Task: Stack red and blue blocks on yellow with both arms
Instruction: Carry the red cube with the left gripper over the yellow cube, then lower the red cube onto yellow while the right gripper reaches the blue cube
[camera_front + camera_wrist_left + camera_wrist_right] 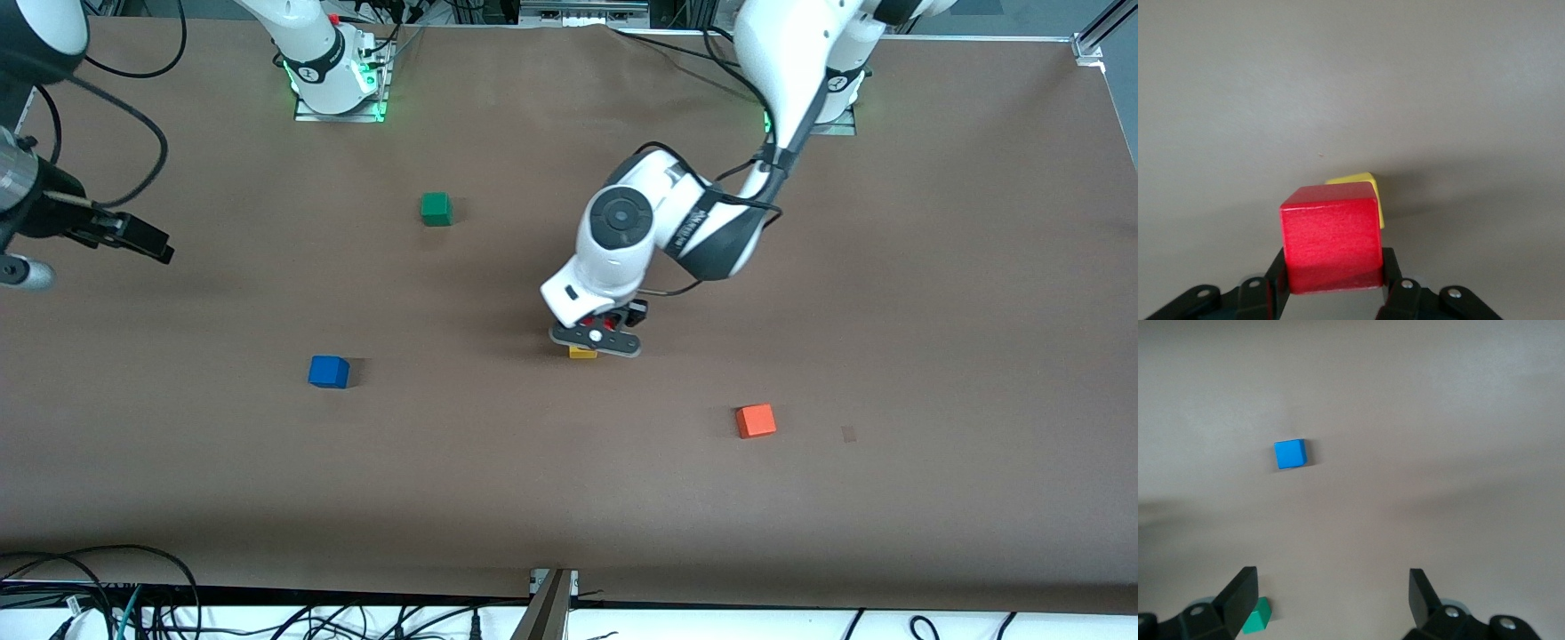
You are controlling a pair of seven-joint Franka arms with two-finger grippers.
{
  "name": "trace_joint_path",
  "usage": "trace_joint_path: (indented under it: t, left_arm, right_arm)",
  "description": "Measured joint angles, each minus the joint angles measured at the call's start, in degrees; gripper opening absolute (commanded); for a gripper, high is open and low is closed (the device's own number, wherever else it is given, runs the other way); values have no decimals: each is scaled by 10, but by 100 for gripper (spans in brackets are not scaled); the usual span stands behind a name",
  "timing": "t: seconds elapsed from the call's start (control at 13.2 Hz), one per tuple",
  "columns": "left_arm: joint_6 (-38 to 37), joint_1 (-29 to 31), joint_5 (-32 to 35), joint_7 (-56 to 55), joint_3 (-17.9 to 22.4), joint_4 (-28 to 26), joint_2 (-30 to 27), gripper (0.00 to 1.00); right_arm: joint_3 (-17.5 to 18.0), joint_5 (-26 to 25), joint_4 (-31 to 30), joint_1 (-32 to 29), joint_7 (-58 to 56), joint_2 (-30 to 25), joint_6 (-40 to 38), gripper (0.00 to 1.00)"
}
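My left gripper is shut on the red block and holds it low over the yellow cube. In the left wrist view only a corner of the yellow cube shows past the red block; I cannot tell whether they touch. In the front view the left hand hides the red block. The blue block lies on the table toward the right arm's end and also shows in the right wrist view. My right gripper is open and empty, up in the air at the right arm's end of the table.
A green cube lies farther from the front camera than the blue block; it also shows in the right wrist view. An orange cube lies toward the left arm's end, nearer the front camera than the yellow cube. The table is brown.
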Motion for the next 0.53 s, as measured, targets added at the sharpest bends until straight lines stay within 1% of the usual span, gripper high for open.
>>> trace_joint_path:
  t: [0.15, 0.3, 0.53]
  left_arm:
    - [11, -8, 0, -13, 2, 2, 13, 0]
    - [17, -10, 0, -15, 6, 3, 21, 0]
    - [17, -11, 0, -17, 9, 4, 32, 0]
  right_arm:
    - [0, 0, 0, 0, -21, 8, -1, 100]
    - [1, 0, -1, 1, -76, 19, -4, 100]
    - [2, 20, -3, 0, -136, 57, 6, 100]
